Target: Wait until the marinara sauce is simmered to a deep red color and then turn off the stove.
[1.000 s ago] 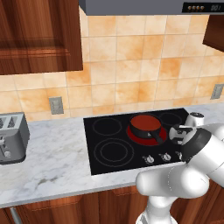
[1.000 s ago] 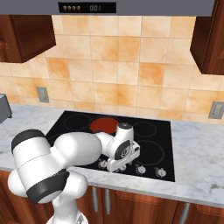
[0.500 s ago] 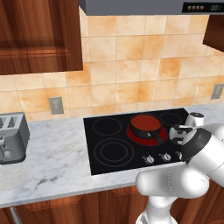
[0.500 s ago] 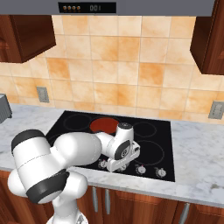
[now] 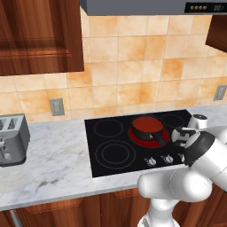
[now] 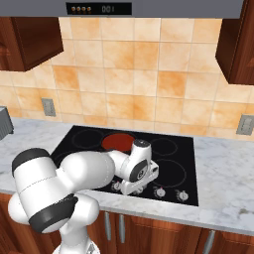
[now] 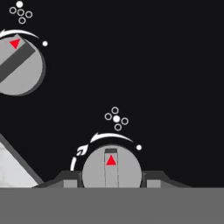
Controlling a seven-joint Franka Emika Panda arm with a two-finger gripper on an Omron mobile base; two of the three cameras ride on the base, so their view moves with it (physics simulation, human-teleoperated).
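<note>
I am looking at a home kitchen, computer-rendered. A black glass stove [image 5: 133, 142] with ringed burners and silver knobs [image 5: 167, 159] is set into a white marble surface [image 5: 53, 155]. Orange-beige tiles [image 6: 149, 74] cover the wall behind it, with grey outlets [image 5: 56, 107]. Dark wooden cabinets [image 5: 40, 35] hang above and sit below the surface. A range hood [image 6: 149, 7] with a small display spans the top. A grey toaster [image 5: 12, 139] stands at the left.

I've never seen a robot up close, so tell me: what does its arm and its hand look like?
The arm is made of fat, rounded, glossy white sections joined by dark grey bands. The hand is a white block, and the gripper ends in two small dark grey fingertips. No cables show.
</note>
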